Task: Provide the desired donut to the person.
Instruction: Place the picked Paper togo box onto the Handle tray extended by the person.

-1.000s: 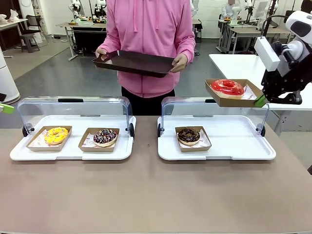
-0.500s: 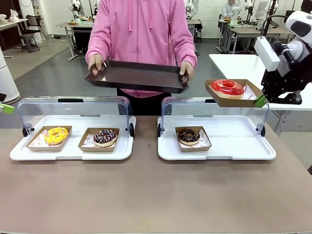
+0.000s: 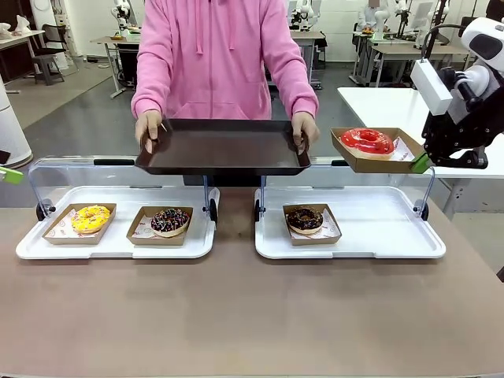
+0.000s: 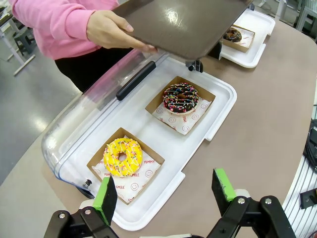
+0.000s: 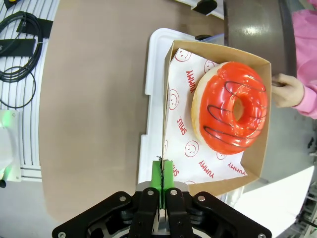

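A red-glazed donut point(image 3: 367, 140) point(image 5: 230, 113) lies in a brown cardboard tray point(image 3: 370, 161) held in the air above the right display case. My right gripper point(image 3: 421, 163) point(image 5: 162, 176) is shut on that tray's edge. The person point(image 3: 216, 55) in a pink hoodie stands across the table and holds a dark serving tray point(image 3: 224, 147) point(image 4: 183, 22) with both hands, level, just left of the red donut. My left gripper point(image 4: 164, 193) hangs open above the left case; its green tip point(image 3: 9, 175) shows at the far left.
The left white case point(image 3: 31, 248) holds a yellow donut point(image 3: 90, 218) point(image 4: 122, 156) and a chocolate sprinkle donut point(image 3: 169, 220) point(image 4: 181, 97). The right case point(image 3: 394, 236) holds a chocolate donut point(image 3: 305, 219). Both clear lids point(image 3: 118, 177) stand open. Bare brown table lies in front.
The person has brought the dark tray down and forward, over the open lids and close to the red donut. Neither arm has moved.
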`<action>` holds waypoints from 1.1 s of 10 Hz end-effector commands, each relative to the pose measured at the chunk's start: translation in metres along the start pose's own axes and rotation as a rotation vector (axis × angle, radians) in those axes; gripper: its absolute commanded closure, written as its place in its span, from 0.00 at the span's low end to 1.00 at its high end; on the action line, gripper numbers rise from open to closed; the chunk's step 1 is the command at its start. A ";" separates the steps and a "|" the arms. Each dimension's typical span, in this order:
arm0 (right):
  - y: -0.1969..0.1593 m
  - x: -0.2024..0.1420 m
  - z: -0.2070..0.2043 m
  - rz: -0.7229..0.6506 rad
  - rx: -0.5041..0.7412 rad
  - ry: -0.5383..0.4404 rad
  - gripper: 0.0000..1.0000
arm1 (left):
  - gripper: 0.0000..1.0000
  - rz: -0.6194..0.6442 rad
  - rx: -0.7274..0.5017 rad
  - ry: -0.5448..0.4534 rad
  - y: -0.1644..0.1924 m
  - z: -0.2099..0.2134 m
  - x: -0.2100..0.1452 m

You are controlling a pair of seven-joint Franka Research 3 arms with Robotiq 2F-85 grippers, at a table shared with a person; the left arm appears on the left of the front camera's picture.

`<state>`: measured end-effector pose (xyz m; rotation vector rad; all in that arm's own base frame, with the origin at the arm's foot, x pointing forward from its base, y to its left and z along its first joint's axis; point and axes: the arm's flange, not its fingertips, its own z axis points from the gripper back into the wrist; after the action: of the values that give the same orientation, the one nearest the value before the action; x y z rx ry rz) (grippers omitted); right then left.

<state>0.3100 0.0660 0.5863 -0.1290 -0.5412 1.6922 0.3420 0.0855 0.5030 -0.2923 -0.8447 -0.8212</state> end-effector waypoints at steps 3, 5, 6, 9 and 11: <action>0.003 -0.001 -0.002 -0.005 0.004 0.026 1.00 | 0.00 -0.011 -0.008 -0.009 0.001 0.000 -0.002; 0.003 -0.001 -0.002 -0.005 0.004 0.026 1.00 | 0.00 -0.011 -0.008 -0.009 0.001 0.000 -0.002; 0.000 0.000 0.000 0.000 0.000 0.000 0.99 | 0.00 -0.011 -0.008 -0.009 0.001 0.000 -0.002; -0.091 0.088 -0.018 -0.020 0.078 0.057 0.99 | 0.00 -0.011 -0.008 -0.009 0.001 0.000 -0.002; -0.134 0.137 -0.056 -0.105 0.069 0.160 0.99 | 0.00 -0.011 -0.008 -0.009 0.001 0.000 -0.002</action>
<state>0.3973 0.2099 0.6136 -0.1257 -0.4288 1.6478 0.3419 0.0849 0.5033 -0.2913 -0.8442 -0.8226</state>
